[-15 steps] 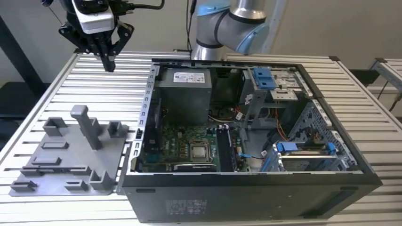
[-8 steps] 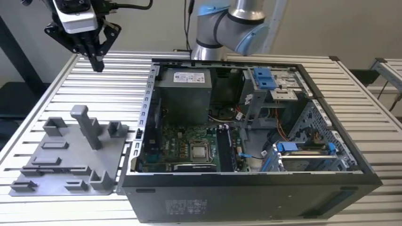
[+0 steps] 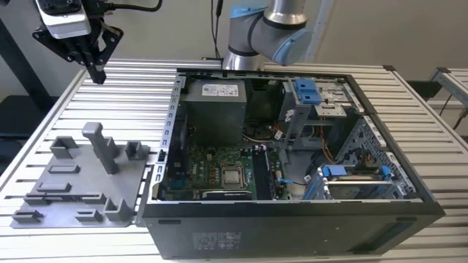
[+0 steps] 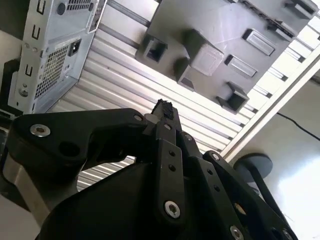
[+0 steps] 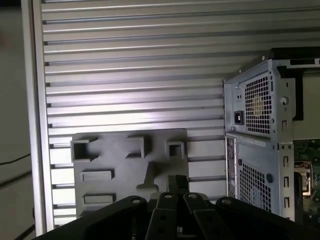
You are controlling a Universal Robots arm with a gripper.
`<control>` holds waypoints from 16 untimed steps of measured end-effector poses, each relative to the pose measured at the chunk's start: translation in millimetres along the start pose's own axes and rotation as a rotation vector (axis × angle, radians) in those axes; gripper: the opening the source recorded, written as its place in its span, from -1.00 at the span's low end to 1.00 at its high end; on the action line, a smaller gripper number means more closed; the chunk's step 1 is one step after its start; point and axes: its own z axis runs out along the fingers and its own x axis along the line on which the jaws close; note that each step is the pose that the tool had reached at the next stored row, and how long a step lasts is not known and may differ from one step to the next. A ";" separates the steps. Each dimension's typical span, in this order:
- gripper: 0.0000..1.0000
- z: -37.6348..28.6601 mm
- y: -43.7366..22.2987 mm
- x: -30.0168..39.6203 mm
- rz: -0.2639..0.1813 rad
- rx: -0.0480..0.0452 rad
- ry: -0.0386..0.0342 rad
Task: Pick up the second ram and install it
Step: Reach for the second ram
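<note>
My gripper [image 3: 97, 75] hangs high over the slatted table at the far side of the exterior view's left. It is above and behind the grey fixture plate [image 3: 73, 186]. Its black fingers are pressed together and nothing shows between them; both wrist views show the tips meeting [image 4: 164, 107] [image 5: 177, 182]. The second ram stands in its holders on the plate. The plate [image 4: 225, 30] [image 5: 115, 160] also carries upright posts and empty holders. The open computer case [image 3: 292, 204] lies to the exterior view's right, with its green circuit board [image 3: 212, 170] and long black slots [image 3: 262, 172] exposed.
The arm's base [image 3: 263, 33] stands behind the case. Inside the case are a grey power supply [image 3: 212, 107], blue drive brackets [image 3: 307, 90] and loose cables. The case's perforated back panel [image 5: 260, 130] [image 4: 55, 45] faces the plate. The table edge [image 5: 35, 125] runs beside the plate.
</note>
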 end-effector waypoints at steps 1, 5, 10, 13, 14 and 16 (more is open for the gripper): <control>-0.79 0.1 -0.2 2.5 -0.003 -0.0001 0.0002; -0.79 0.6 -0.8 11.2 -0.016 -0.0002 0.0009; -0.79 1.3 -1.7 22.9 -0.032 -0.0007 0.0016; -0.79 1.4 -2.2 31.1 -0.038 -0.0007 0.0020; -0.79 1.4 -2.4 34.0 -0.040 -0.0007 0.0021; -0.79 1.4 -2.9 40.3 -0.042 -0.0008 0.0022</control>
